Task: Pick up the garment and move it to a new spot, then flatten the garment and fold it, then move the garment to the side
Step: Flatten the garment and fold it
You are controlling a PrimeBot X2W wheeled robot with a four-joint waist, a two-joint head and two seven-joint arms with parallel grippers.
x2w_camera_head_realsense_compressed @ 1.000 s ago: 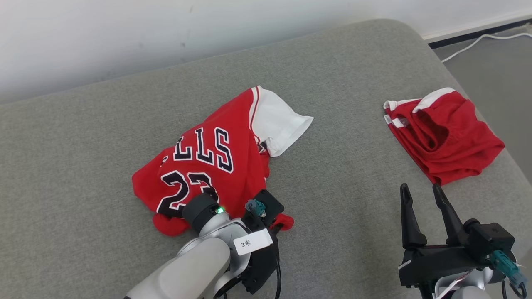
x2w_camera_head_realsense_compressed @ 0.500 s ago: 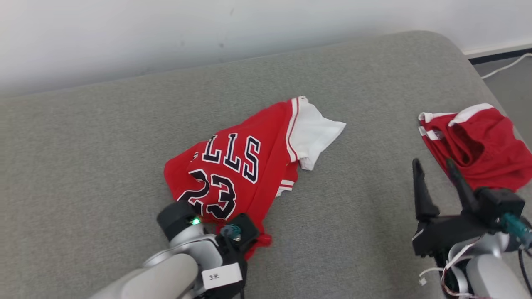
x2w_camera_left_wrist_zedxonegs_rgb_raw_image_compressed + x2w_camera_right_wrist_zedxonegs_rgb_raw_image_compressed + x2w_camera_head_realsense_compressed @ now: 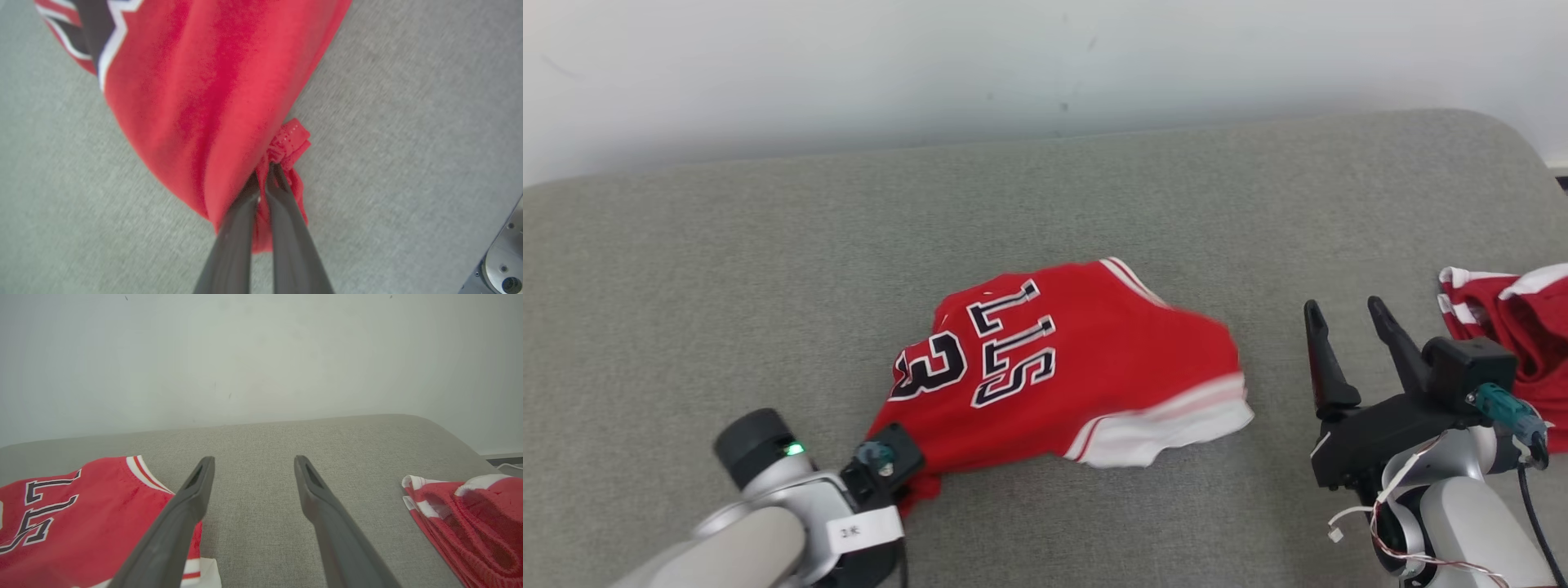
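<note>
Left end effector (image 3: 266,175) clamped on red jersey (image 3: 1094,376) edge, probably hem; right end effector (image 3: 1342,306) spread wide, empty, at jersey's 3 o'clock.

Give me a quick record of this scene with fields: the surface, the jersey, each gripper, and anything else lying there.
surface: grey cushion, pale wall behind
jersey: red with white trim, crumpled, lettering up, mid-cushion
left gripper: shut on a bunched edge of the jersey
right gripper: open, holding nothing, over the cushion between jersey and shorts
shorts: red with white trim, crumpled at the right edge, apart from the jersey
</note>
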